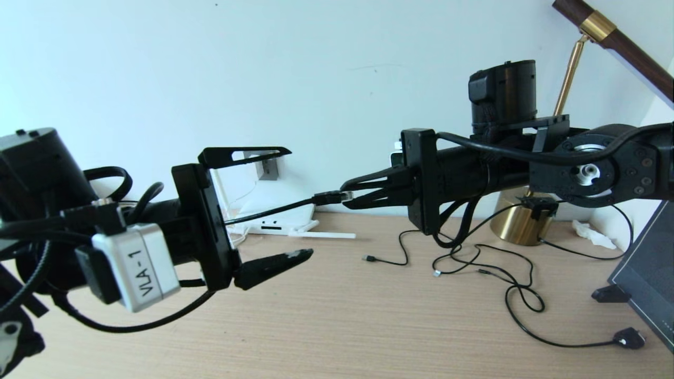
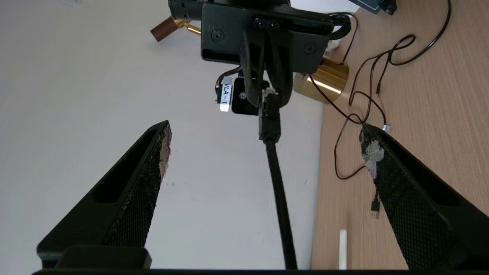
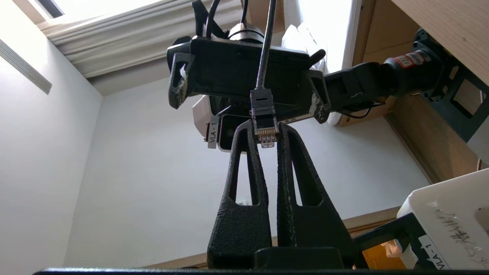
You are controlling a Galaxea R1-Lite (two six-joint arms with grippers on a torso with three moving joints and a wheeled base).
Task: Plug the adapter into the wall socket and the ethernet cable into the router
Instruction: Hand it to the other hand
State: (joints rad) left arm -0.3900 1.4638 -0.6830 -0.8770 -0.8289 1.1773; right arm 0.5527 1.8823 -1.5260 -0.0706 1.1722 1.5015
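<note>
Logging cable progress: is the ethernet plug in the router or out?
Out. The right gripper pinches the ethernet cable plug in mid-air, away from the router.

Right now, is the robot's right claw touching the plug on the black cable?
Touching. In the right wrist view, the right gripper has both fingertips pinched on the clear plug of the ethernet cable. The head view shows the same grip, above the desk.

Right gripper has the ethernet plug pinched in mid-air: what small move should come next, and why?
Probably carry the plug left and slightly down toward the left gripper, so it can take the cable. The right gripper is shut on the ethernet cable at its plug, above the desk and apart from the router at the wall. The left gripper is open with the cable running between its fingers.
</note>
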